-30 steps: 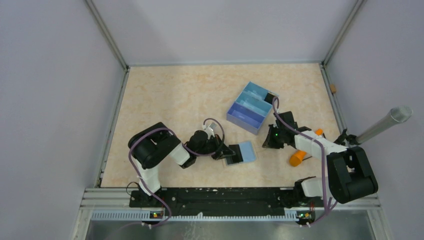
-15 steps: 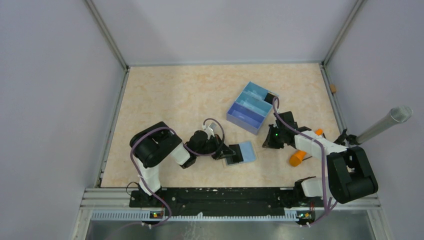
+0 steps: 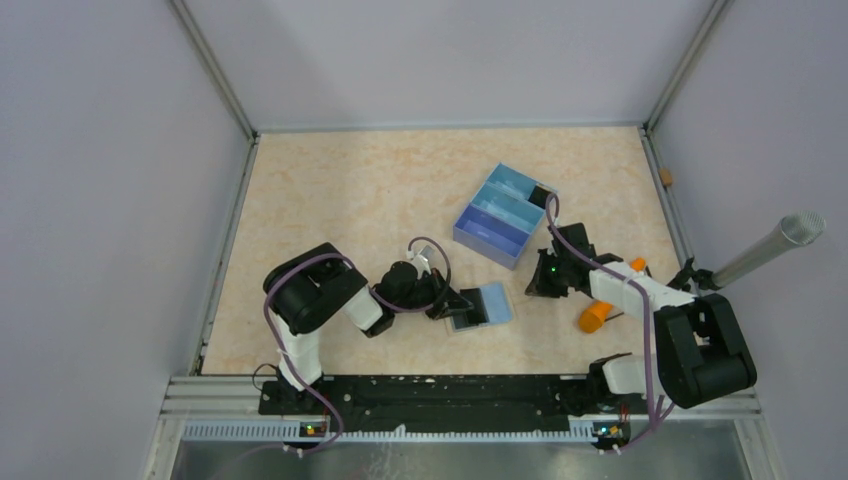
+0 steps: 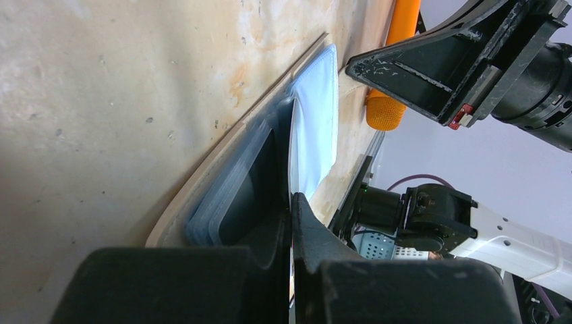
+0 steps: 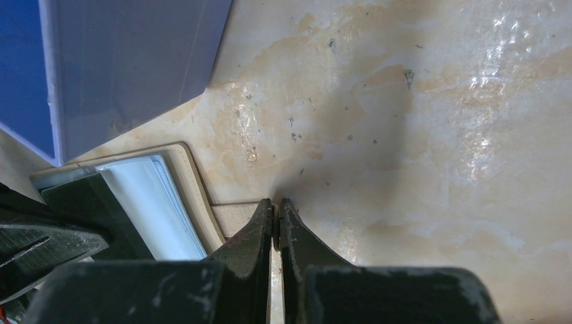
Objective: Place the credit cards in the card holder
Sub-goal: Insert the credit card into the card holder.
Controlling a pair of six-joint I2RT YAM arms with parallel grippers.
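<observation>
A light-blue sleeve page of the open card [image 3: 493,302] holder lies low over the table, and my left gripper [image 3: 463,306] is shut on its near edge. In the left wrist view this page is part of the beige card holder [image 4: 202,192], where several more pages [image 4: 226,202] are stacked. My right gripper [image 3: 533,284] sits just right of the page, shut on a thin beige flap of the card holder [image 5: 236,219]. In the right wrist view the holder's rim [image 5: 192,192] curves round its blue pages [image 5: 152,202]. The holder shows plainly in the top view.
The blue three-compartment tray [image 3: 500,214] stands just behind both grippers, and its wall [image 5: 135,67] fills the upper left of the right wrist view. An orange cylinder [image 3: 594,316] lies beside the right arm. A grey tube [image 3: 770,247] juts in at the right wall.
</observation>
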